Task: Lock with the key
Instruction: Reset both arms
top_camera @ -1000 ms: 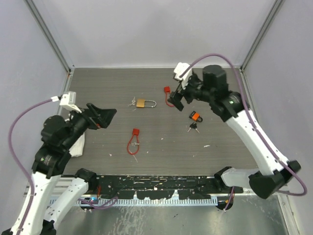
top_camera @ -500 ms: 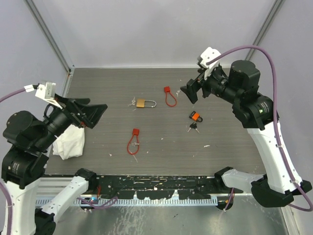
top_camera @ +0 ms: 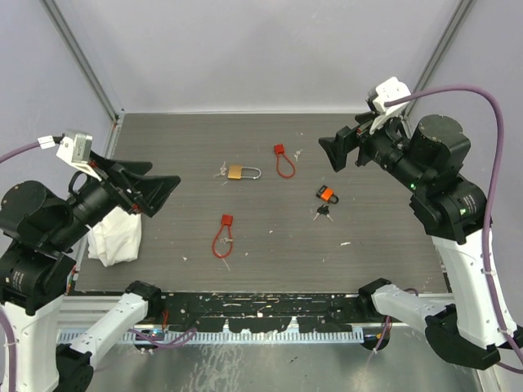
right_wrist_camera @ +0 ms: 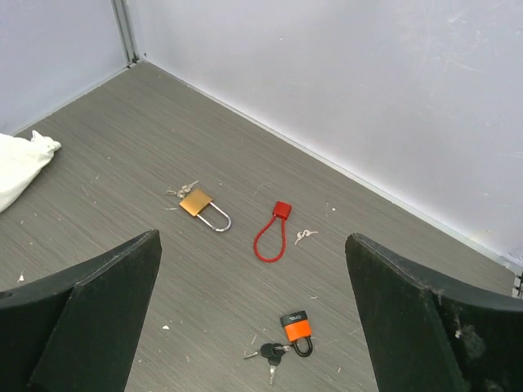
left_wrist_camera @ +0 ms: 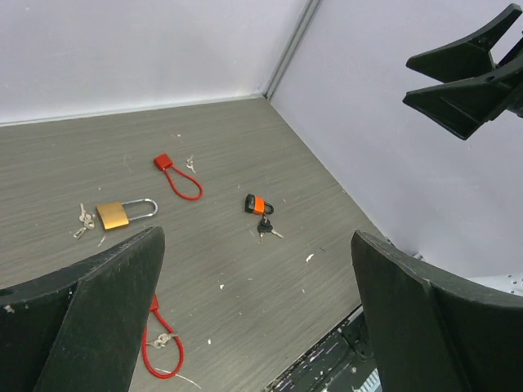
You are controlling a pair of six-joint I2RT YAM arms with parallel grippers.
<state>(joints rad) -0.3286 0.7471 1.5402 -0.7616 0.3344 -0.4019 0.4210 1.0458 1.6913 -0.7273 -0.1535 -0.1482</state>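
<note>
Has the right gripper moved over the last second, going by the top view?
Yes. The right gripper has pulled back to the right, away from the far red cable lock it hung just beside a second ago. It is open and empty.

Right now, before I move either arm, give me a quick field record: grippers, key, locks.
left gripper: open, raised, empty
right gripper: open, raised, empty
key: dark-headed bunch lying beside the orange padlock
brass padlock: mid-scene, untouched
far red cable lock: right of brass padlock
near red cable lock: nearer the arms
</note>
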